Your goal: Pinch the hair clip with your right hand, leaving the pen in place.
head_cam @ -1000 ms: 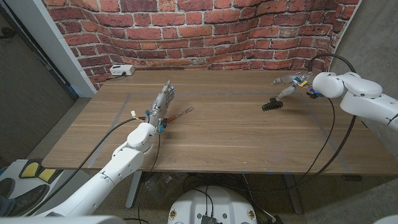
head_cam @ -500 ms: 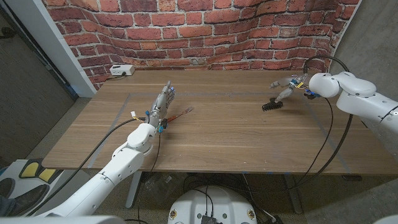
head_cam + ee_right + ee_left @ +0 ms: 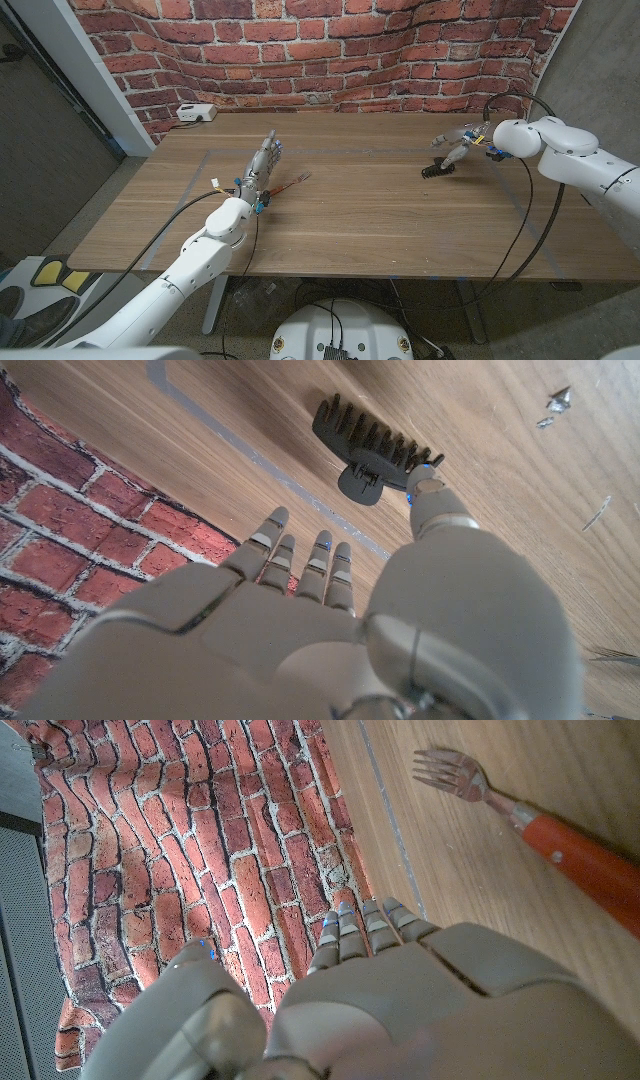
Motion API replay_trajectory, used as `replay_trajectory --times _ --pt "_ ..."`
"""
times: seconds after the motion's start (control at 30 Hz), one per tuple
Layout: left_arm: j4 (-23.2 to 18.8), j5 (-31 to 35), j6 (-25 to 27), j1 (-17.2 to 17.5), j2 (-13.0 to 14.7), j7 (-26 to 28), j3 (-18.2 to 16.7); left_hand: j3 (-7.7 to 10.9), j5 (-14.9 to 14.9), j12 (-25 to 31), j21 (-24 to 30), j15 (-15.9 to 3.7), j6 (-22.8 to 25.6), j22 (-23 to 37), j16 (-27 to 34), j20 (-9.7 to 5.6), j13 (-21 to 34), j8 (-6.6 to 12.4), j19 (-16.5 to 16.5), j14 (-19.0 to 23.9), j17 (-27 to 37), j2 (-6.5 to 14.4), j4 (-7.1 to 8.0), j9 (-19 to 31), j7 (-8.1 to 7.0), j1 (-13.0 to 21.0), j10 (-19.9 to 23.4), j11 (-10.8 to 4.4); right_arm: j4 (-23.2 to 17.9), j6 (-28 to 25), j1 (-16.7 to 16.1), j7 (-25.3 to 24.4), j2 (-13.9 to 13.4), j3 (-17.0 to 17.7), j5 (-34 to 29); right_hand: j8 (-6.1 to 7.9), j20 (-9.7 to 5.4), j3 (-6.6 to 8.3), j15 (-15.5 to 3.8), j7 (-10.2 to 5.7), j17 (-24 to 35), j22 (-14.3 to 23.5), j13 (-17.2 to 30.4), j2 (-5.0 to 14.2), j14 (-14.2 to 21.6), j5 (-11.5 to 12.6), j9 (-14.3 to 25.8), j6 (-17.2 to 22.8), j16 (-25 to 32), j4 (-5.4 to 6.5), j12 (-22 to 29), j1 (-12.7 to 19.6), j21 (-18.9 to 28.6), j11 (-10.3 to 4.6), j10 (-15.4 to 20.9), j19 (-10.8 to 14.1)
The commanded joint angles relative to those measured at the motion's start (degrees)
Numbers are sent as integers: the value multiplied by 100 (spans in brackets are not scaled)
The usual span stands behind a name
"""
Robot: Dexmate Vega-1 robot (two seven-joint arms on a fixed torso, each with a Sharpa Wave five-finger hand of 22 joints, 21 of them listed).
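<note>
Wooden table (image 3: 350, 215), hair clip (image 3: 437, 168) beside right hand (image 3: 458, 144)

You had even, soft light on the table (image 3: 380, 210); faint shadows; the brick wall (image 3: 330, 50) bowed at the edges.

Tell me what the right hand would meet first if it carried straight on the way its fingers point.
Probably the table top; the right hand points its fingers there, while the black hair clip lies off to the thumb side. Depth is unclear.

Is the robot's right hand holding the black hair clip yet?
No, the right hand is open, its fingers apart, and the hair clip lies on the table.
</note>
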Motion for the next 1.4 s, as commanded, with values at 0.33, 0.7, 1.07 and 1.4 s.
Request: replay_trajectory --times 0.33,0.7,1.07,1.4 --pt "124 -30 53 -81 -67 -12 49 -30 -13 -17 -32 9 57 22 -34 28 19 -7 -7 22 23 28 -19 35 -14 10 18 -20 370 144 166 64 186 -196 -178 121 -147 66 -45 -97 34 25 4 27 233 73 21 275 79 4 98 162 49 -106 259 179" --pt "249 -51 72 -186 -108 -66 83 -37 -16 -21 -52 7 66 24 -36 41 19 -8 -12 20 23 37 -18 36 -12 15 17 -27 493 199 198 -1 239 -246 -177 203 -183 91 -145 -223 33 27 1 47 493 104 24 506 106 -2 167 269 80 -237 527 344" --pt "315 -54 98 -268 -122 -90 102 -44 -21 -32 -70 21 66 28 -40 43 20 -13 -9 11 23 49 -18 36 -26 21 -1 -23 618 225 264 -79 316 -320 -239 323 -212 96 -260 -364 34 29 -7 85 842 122 23 882 134 28 271 337 132 -384 954 586" --pt "339 -46 121 -309 -129 -109 131 -51 -25 -36 -93 21 75 30 -40 55 20 -13 -26 11 24 57 -17 37 -34 24 -8 -29 632 307 211 -332 290 -311 -289 437 -179 50 -461 -488 21 32 -19 137 1307 99 19 1283 183 48 335 397 203 -493 1332 881"
